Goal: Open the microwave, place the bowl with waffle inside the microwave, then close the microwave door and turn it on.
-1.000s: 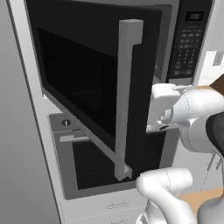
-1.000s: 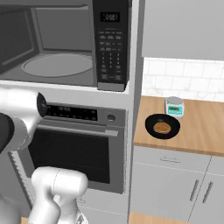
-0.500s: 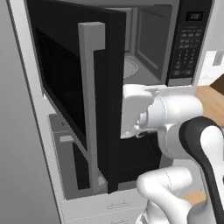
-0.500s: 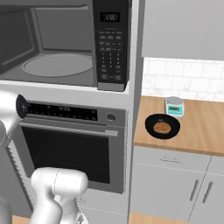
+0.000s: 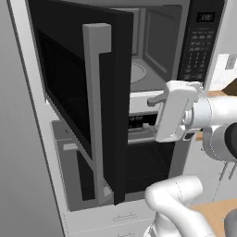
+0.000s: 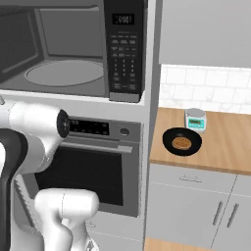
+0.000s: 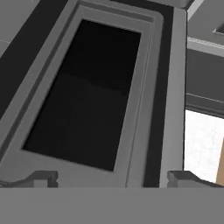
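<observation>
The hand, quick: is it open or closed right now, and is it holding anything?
Hand: open and empty, its fingertips spread wide, facing the inner side of the swung-open microwave door.

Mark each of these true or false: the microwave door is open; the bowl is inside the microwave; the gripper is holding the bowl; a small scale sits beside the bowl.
1. The microwave door is open. True.
2. The bowl is inside the microwave. False: it sits on the wooden counter, with the turntable bare.
3. The gripper is holding the bowl. False: it is open, facing the door's inner side.
4. A small scale sits beside the bowl. True.
</observation>
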